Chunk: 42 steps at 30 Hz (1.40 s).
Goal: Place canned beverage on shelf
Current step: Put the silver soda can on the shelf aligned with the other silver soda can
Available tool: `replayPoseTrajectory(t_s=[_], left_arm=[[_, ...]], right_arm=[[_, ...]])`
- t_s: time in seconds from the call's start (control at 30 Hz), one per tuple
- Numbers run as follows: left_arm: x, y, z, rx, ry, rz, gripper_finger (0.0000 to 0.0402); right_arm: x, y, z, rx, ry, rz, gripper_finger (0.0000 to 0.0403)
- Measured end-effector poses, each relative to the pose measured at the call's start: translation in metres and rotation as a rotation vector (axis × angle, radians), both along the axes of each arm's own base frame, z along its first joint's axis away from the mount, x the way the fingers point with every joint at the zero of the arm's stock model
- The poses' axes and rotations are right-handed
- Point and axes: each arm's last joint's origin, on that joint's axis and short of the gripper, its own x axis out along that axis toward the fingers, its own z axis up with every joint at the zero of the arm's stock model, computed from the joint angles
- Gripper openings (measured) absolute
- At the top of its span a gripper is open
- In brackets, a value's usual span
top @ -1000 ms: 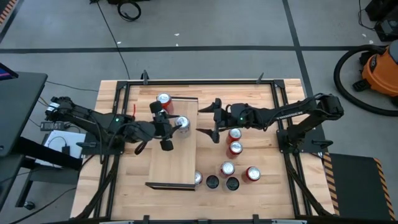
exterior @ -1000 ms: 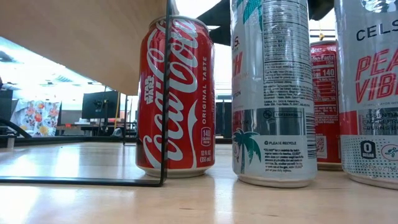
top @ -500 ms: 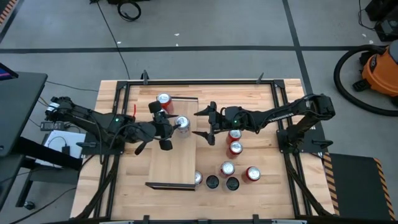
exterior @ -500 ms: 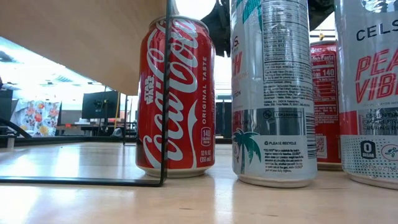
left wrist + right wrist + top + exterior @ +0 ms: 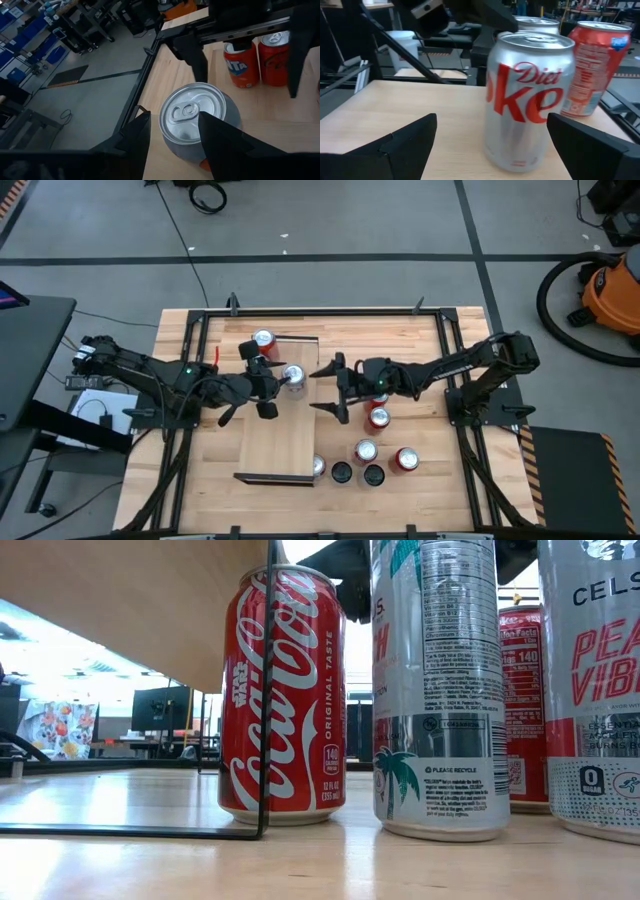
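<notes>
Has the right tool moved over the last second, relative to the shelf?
Yes. In the high view the right tool has moved left toward the shelf, now at the shelf's right edge, open and facing the Diet Coke can.

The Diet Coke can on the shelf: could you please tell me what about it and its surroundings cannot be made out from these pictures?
- Diet Coke can: its contact with the left gripper is hidden in the right wrist view by the can itself; the left wrist view does not settle it.
- Shelf: the low view shows only its black wire leg frame and its underside, cut off by the top edge.
- Right gripper: open, facing the can; the low view shows only a dark part behind the cans.
</notes>
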Motion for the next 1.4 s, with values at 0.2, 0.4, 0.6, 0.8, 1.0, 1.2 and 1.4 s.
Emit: replayPoseTrajectory(t_s=[0.2,0.4,0.6,0.8,1.0,1.2,1.4], left_arm=[[-0.002,-0.004,0.004,-0.008,0.007,-0.019,0.0176],[-0.006,-0.007,0.024,-0.044,-0.03,-0.017,0.0176],[-0.011,-0.003,0.025,-0.085,0.007,0.025,0.0176],[-0.012,-0.002,0.022,-0.103,0.024,0.046,0.0176],[-0.007,-0.003,0.018,-0.09,0.041,0.045,0.0176],[0.008,-0.005,0.007,-0.037,0.085,0.066,0.0176],[0.012,-0.006,0.006,-0.01,0.095,0.055,0.0176]], right_arm=[[-0.002,0.003,-0.001,-0.025,0.031,-0.065,0.0377],[-0.002,-0.012,-0.001,-0.026,0.027,-0.154,0.0372],[-0.002,-0.02,-0.001,-0.012,0.029,-0.219,0.0371],[-0.003,-0.023,-0.001,-0.032,0.033,-0.324,0.037],[-0.004,-0.031,0.001,-0.023,0.004,-0.449,0.0362],[-0.001,-0.032,0.0,0.031,0.0,-0.349,0.0356],[-0.001,-0.029,-0.003,0.03,0.028,-0.313,0.0356]])
